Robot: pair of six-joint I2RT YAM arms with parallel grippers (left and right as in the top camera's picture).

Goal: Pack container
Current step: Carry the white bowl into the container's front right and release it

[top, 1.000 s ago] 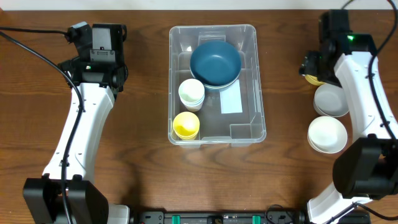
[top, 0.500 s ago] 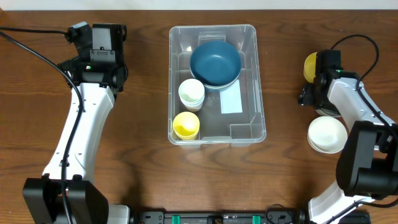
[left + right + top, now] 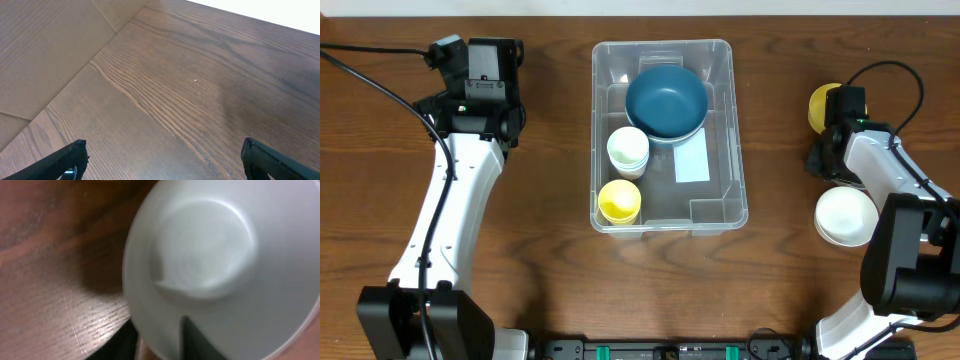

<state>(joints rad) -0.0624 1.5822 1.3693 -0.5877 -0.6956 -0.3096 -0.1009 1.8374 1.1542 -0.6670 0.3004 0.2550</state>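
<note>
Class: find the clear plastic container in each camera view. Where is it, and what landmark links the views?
Overhead: the container sits centre, between the two arms.
Left wrist: not in it.
Right wrist: not in it.
Shared landmark: the wooden table, seen in all three.

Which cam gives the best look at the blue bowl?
Overhead: the blue bowl sits unobstructed inside the container, at its far end. Left wrist shows only the table; right wrist is filled by a white bowl. Neither shows the blue one.
</note>
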